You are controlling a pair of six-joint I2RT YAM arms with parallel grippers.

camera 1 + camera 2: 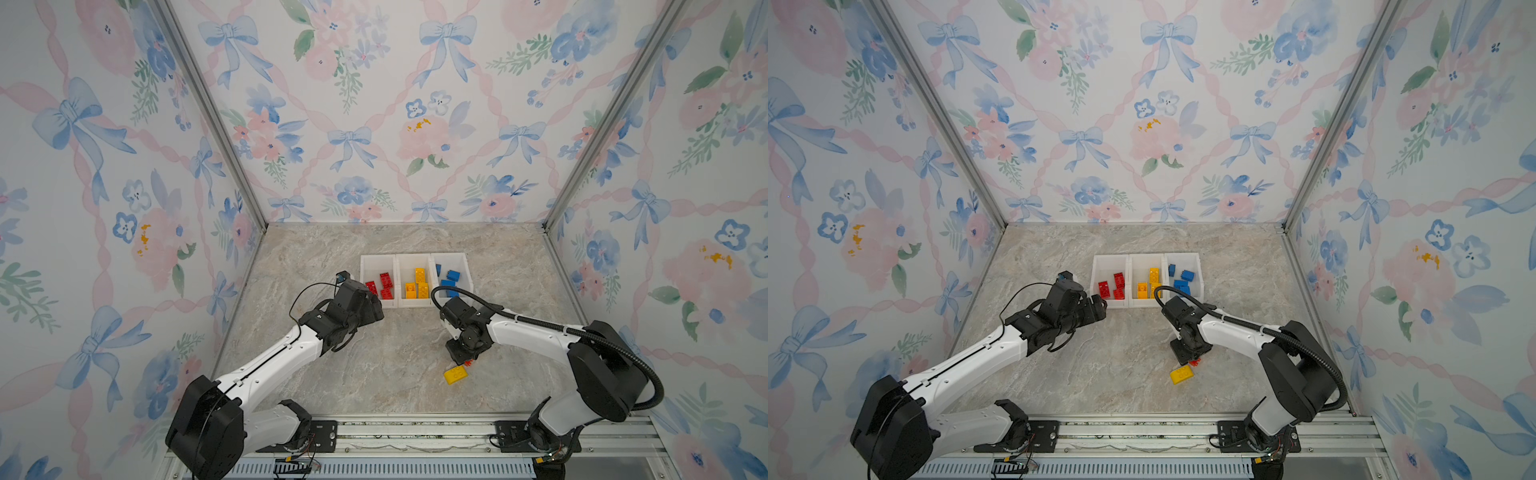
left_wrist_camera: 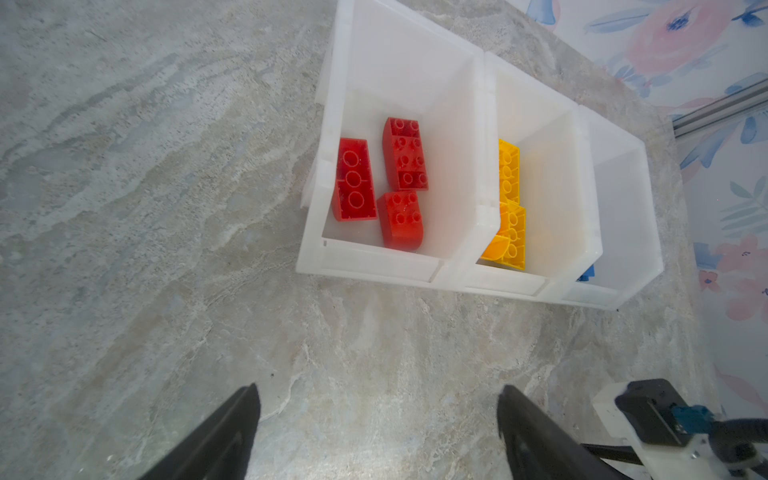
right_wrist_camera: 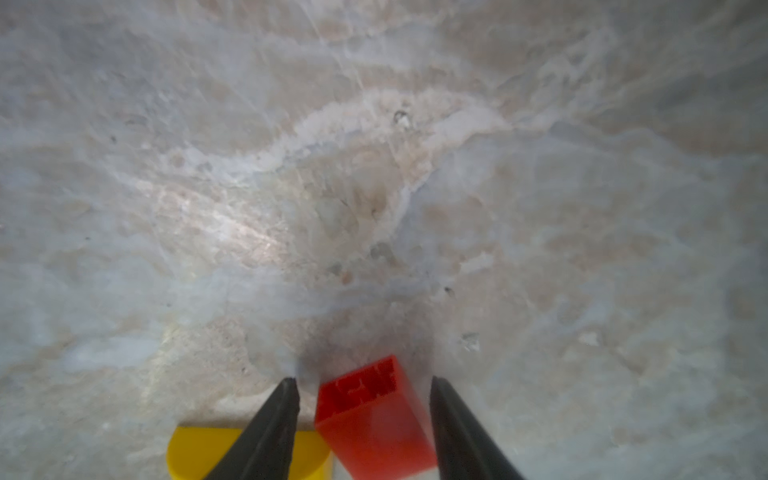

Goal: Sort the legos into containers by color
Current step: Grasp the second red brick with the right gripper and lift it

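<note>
The right claw (image 3: pixel 363 380) straddles the red lego (image 3: pixel 374 419) on the desk (image 3: pixel 374 187). Its jaws are narrow and, through the blur, seemingly not yet pinching. The lego is bound for the containers (image 2: pixel 374 262). The left claw (image 2: pixel 378 390) hangs wide, empty.

Robot lab test cell, floral wallpaper panels (image 1: pixel 374 124), aluminium frame posts (image 1: pixel 211 112), marble-look tabletop (image 1: pixel 374 361), arms (image 1: pixel 270 361) on slotted rail (image 1: pixel 415 432)
</note>
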